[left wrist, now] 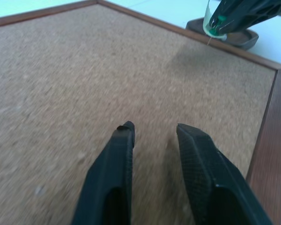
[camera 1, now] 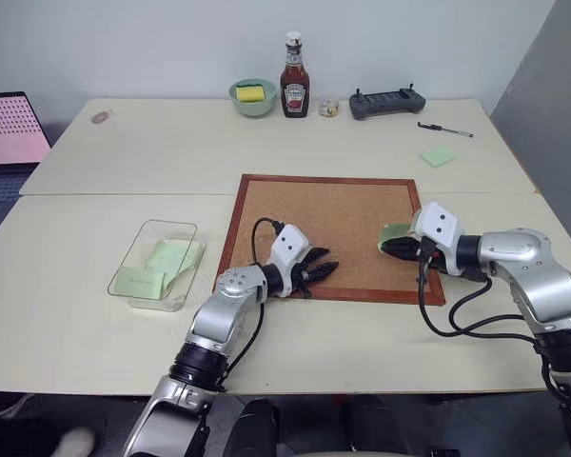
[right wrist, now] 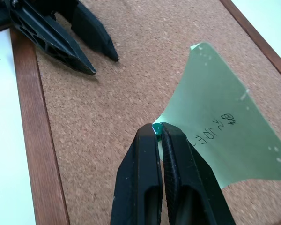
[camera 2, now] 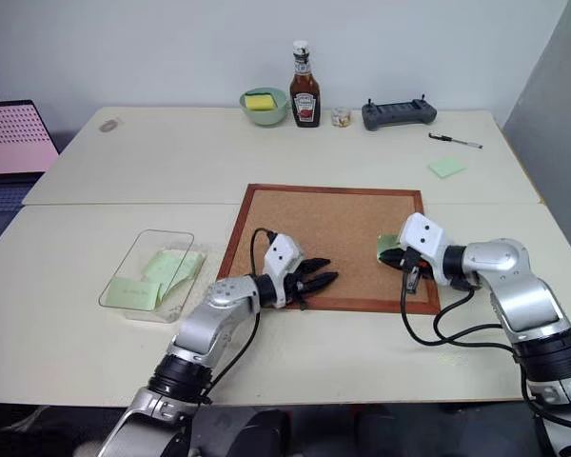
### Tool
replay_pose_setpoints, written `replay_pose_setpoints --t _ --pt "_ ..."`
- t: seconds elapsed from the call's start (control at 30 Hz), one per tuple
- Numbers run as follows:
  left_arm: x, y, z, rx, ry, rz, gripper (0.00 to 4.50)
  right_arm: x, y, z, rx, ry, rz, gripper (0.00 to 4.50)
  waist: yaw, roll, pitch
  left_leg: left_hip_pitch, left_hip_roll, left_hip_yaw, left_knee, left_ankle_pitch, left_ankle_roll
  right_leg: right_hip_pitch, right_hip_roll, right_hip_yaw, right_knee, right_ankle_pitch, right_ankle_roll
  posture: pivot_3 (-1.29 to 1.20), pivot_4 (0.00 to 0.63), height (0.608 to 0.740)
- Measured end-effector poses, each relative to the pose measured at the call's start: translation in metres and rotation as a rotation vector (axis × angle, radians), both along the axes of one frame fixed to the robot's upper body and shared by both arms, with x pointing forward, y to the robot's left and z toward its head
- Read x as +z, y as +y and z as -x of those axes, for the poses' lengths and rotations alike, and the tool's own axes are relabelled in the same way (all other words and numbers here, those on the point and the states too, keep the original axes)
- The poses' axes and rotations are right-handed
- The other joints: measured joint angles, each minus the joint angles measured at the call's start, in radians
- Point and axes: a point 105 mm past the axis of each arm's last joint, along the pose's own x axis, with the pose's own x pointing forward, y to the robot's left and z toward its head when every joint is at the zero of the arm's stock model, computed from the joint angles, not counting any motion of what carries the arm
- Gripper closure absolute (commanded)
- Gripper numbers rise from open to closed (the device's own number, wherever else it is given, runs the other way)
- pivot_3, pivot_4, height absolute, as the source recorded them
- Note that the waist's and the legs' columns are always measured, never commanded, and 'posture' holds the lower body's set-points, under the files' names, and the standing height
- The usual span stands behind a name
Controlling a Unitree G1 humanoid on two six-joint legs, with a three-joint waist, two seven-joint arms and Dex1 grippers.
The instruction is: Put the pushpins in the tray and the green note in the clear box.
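Right tool (right wrist: 158,133), pinched tight on a green pushpin (right wrist: 156,128) with the green note (right wrist: 220,126) hanging from it, must next let the left tool take the note; left tool (left wrist: 154,133) stands apart, empty.

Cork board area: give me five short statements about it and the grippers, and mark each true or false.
1. The right gripper is shut on a green pushpin with the pale green paper note on it. True.
2. The left gripper is shut on a pin. False: it is open and holds nothing.
3. The transparent plastic box holds green notes. True.
4. The ketchup bottle stands on the wood-framed cork board. False: it stands on the table behind.
5. The note lies flat. False: it is lifted.
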Motion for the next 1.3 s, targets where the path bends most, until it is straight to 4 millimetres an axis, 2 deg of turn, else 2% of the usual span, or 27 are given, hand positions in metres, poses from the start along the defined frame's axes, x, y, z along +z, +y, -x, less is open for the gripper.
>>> replay_pose_setpoints --t 0.07,0.23,0.37,0.83,1.03,1.17,1.3 --pt "0.005 0.000 -0.001 0.010 -0.008 0.034 1.85 0.002 0.001 -0.001 0.004 -0.011 0.001 4.50 0.001 0.000 0.000 0.000 0.000 0.000 0.000 0.000 0.000 0.000 0.000 0.000 0.000 0.000 0.000 0.00 0.150 0.740" --pt "0.036 -0.018 -0.005 -0.021 -0.067 0.165 1.85 0.001 0.008 -0.001 0.024 -0.009 -0.012 4.50 0.002 -0.002 0.001 -0.001 0.000 0.000 0.000 0.000 0.000 0.000 0.000 0.000 0.000 0.000 0.000 0.00 0.150 0.740" --pt "0.050 -0.030 -0.004 -0.068 -0.093 0.196 1.85 0.003 0.012 -0.001 0.036 -0.015 -0.012 4.50 0.000 -0.002 0.001 -0.001 0.000 0.000 0.000 0.000 0.000 -0.001 0.000 0.000 0.000 0.000 0.000 0.00 0.150 0.740" --pt "0.059 -0.055 -0.005 -0.223 -0.168 0.149 1.85 0.006 0.028 0.004 0.080 -0.027 -0.030 4.50 0.000 -0.002 0.001 -0.002 0.000 0.000 0.000 0.000 0.000 -0.001 0.000 -0.001 0.000 0.000 0.000 0.00 0.150 0.740" --pt "0.060 -0.063 -0.017 -0.243 -0.187 0.111 1.85 0.004 0.028 0.003 0.061 -0.014 -0.035 4.50 0.001 -0.003 0.002 -0.003 0.000 -0.001 0.001 0.000 0.000 -0.001 0.000 -0.001 -0.001 0.000 0.000 0.00 0.150 0.740" --pt "0.062 -0.072 -0.026 -0.253 -0.188 0.092 2.49 0.005 0.031 0.005 0.067 -0.019 -0.035 4.50 0.000 -0.003 0.002 -0.006 0.000 -0.001 0.002 0.000 0.000 -0.003 0.000 -0.001 0.000 0.000 0.000 0.00 0.150 0.740" --pt "0.059 -0.076 -0.029 -0.282 -0.169 0.070 3.33 0.007 0.034 0.007 0.078 -0.024 -0.035 4.50 -0.001 -0.003 0.002 -0.010 0.000 -0.001 0.003 0.000 0.000 -0.008 0.000 -0.002 0.001 0.000 0.000 0.00 0.150 0.740"
